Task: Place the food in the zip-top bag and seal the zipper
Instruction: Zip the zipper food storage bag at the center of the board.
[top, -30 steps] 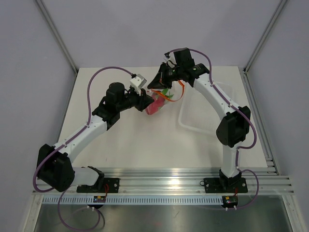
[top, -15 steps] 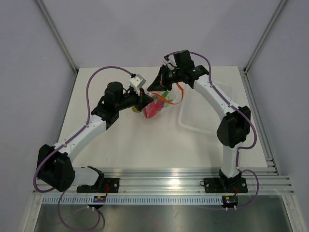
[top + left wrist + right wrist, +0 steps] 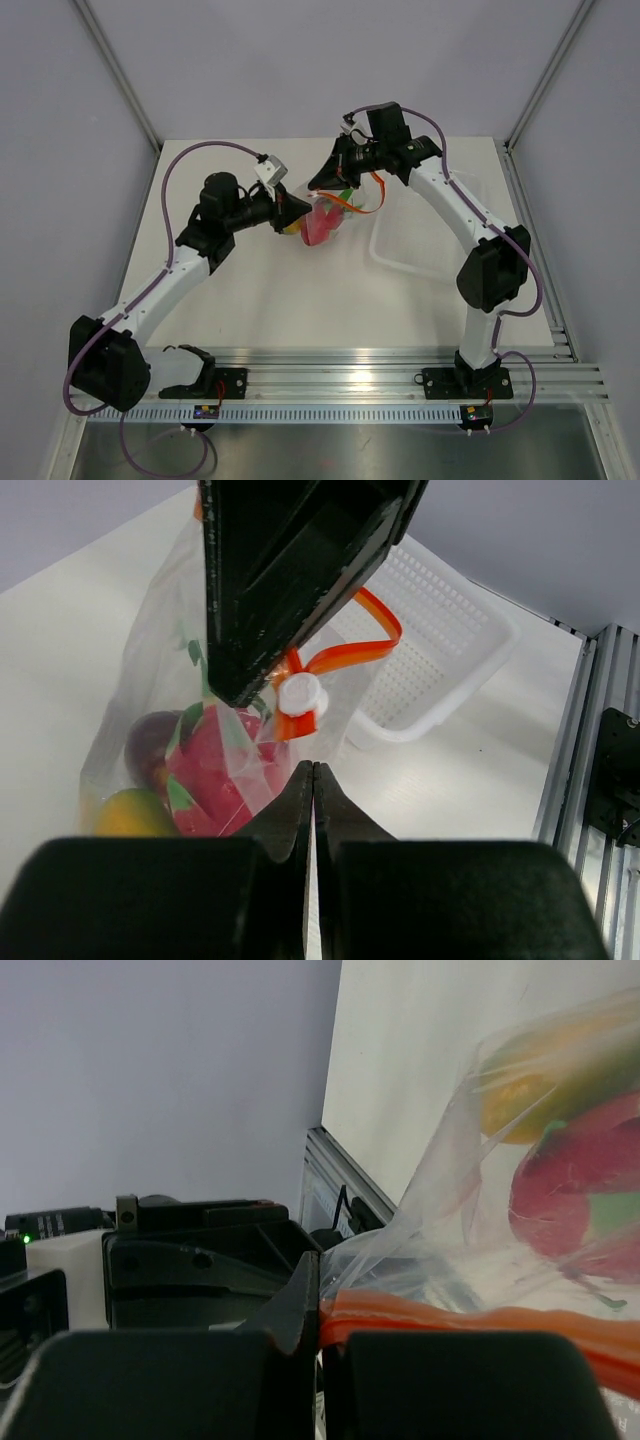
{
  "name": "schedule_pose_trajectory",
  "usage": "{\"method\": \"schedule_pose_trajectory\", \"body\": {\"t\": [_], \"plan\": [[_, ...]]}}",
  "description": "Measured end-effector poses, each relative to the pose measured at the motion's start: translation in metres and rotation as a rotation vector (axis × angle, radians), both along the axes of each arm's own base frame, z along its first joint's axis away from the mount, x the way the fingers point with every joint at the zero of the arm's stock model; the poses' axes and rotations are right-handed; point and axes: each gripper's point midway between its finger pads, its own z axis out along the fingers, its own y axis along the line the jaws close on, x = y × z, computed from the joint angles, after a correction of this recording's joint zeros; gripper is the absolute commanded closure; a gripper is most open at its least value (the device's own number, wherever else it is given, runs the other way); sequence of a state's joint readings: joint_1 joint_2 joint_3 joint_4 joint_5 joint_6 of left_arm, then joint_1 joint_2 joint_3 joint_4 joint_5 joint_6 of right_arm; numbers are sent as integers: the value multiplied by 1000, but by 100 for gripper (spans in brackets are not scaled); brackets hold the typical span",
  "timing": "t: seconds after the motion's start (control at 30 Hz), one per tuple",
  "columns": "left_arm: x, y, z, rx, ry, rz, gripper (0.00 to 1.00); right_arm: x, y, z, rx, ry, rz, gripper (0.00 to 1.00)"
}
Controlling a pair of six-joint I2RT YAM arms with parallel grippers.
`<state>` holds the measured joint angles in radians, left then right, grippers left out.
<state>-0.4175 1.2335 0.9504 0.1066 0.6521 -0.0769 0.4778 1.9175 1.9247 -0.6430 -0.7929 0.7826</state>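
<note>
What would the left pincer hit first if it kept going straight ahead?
The bag, with the pink-red fruit inside, lies right at the tips of the left pincer; they may already touch it.

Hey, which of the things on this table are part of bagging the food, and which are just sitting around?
Part of the job: zip-top bag, its orange zipper, and the dark red fruit, pink-red fruit and yellow-orange fruit inside it.
Just lying about: the perforated plastic tray.

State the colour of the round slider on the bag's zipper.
White; the small round plastic slider shows best in the left wrist view.
</note>
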Motion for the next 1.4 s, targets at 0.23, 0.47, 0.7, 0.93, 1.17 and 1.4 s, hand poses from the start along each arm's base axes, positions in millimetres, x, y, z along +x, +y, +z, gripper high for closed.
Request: {"method": "schedule_pose_trajectory", "body": {"t": [0.23, 0.47, 0.7, 0.93, 1.17, 1.4], "plan": [[13, 32, -4, 46, 30, 50, 26, -6, 1, 1, 50, 50, 17, 100], [15, 38, -2, 79, 24, 57, 46, -8, 3, 6, 70, 46, 36, 100], [13, 27, 5, 17, 1, 8, 52, -9, 3, 8, 77, 44, 44, 100], [6, -7, -9, 6, 35, -95, 48, -9, 3, 8, 77, 44, 44, 100], [11, -19, -12, -12, 59, -111, 100, -12, 2, 9, 82, 54, 58, 100], [12, -18, -11, -15, 66, -95, 100, -13, 0, 9, 72, 33, 68, 65]]}}
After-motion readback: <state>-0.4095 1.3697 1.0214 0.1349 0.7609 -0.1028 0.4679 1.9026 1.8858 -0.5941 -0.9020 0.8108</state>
